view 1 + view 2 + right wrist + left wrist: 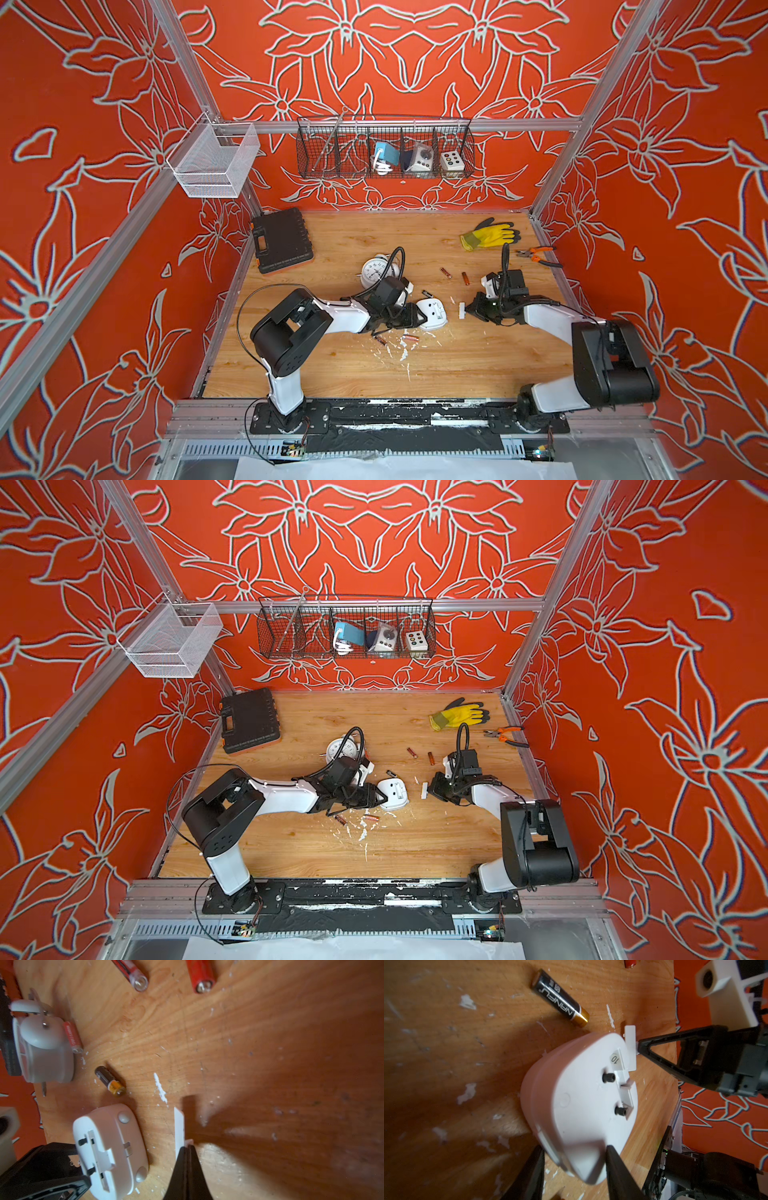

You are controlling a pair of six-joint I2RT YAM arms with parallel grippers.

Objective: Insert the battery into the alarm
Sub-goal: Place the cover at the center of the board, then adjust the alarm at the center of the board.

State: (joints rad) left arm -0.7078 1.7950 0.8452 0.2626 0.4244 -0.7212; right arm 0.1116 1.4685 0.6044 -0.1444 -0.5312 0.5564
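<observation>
while in the left claw (pixel 573 1148), smooth rounded plastic alarm (pixel 577 1097)

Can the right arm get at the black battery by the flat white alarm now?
Likely not yet. The right claw is shut on the white cover, so it must drop that first. Otherwise the way looks free: the black battery lies uncovered beside the flat white alarm.

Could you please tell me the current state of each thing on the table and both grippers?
alarm: back up, battery cover off.
battery cover: detached, held off the alarm.
left gripper: closed on the alarm.
right gripper: shut on the battery cover.
black battery: loose on the table.
tool case: closed.
</observation>
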